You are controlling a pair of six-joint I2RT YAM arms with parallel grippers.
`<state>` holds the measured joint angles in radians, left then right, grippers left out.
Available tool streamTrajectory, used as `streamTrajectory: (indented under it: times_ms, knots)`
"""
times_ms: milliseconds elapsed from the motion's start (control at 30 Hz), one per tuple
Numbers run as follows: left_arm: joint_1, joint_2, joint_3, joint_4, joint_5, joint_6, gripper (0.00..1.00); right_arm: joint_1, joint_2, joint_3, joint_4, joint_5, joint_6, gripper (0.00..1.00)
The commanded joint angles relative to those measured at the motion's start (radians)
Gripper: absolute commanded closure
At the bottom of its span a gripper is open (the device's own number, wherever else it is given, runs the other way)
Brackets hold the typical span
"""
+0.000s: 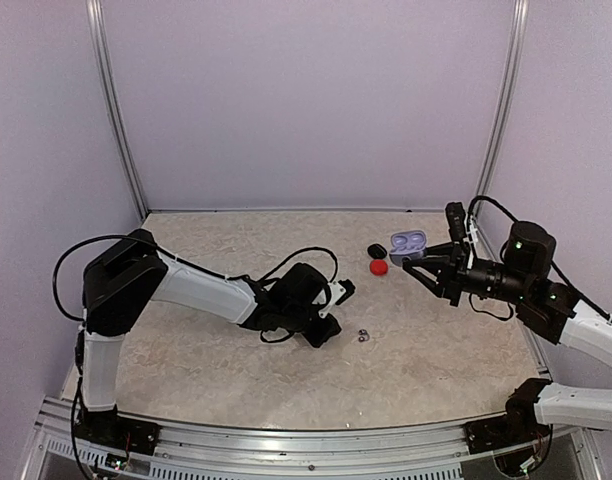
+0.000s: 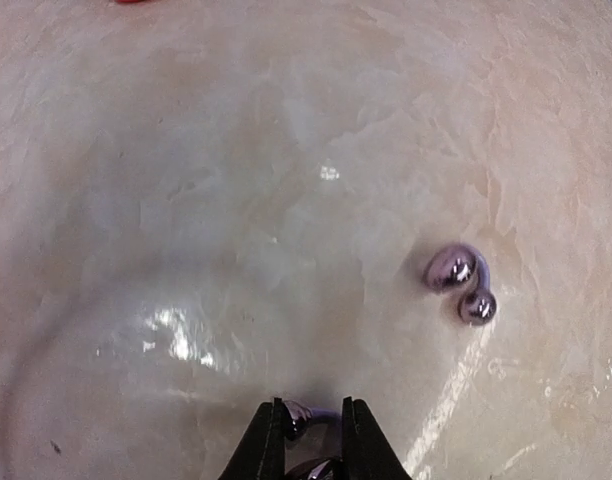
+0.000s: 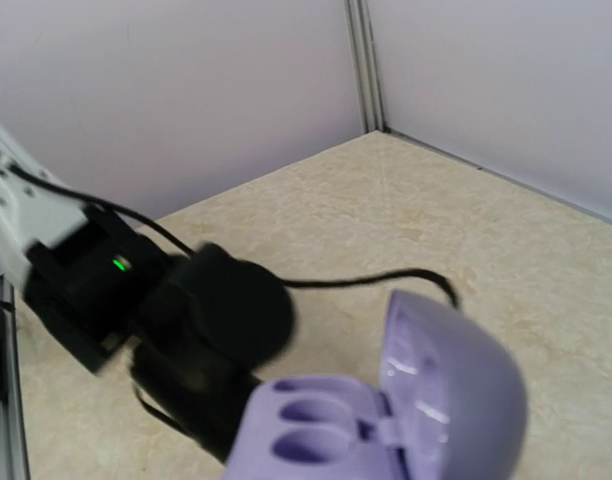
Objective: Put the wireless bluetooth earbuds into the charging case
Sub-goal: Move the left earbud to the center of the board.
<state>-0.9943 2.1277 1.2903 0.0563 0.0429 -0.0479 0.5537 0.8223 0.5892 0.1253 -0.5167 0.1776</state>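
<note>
We are fetching the buds (image 2: 451, 268). The left claw (image 2: 313, 425) is narrow, load unclear; the right claw (image 1: 416, 260) holds the case. Next, reach toward two o'clock.

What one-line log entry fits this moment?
left gripper: shut on shiny silver earbud | right gripper: holding open lilac plastic charging case | sockets: empty

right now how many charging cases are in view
3: an open lilac case at the far right, a black case just left of it, and a red case right in front of the black one. None looks hidden.
</note>
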Motion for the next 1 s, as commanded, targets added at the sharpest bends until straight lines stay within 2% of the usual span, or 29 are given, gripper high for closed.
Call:
streamTrajectory:
  times_ms: [0,233,433,667,833,967]
  knots:
    - [0.0,-0.17,-0.16,-0.053,-0.011,-0.045,0.82,-0.011,0.021,-0.017,0.053,-0.039,0.014,0.9]
    - [-0.043,-0.417,-0.374,-0.18,0.022,-0.126,0.81,-0.011,0.061,-0.017,0.089,-0.076,0.022,0.9]
    - [-0.069,-0.508,-0.45,-0.183,0.07,-0.15,0.8,-0.011,0.088,-0.018,0.126,-0.102,0.035,0.9]
    - [-0.098,-0.442,-0.447,-0.023,0.08,-0.121,0.79,-0.011,0.094,-0.023,0.134,-0.11,0.04,0.9]
    - [-0.109,-0.348,-0.407,0.017,0.045,-0.038,0.8,-0.011,0.088,-0.025,0.126,-0.109,0.038,0.9]
    - [-0.113,-0.312,-0.391,0.028,0.042,0.036,0.72,-0.011,0.08,-0.029,0.123,-0.104,0.037,0.9]
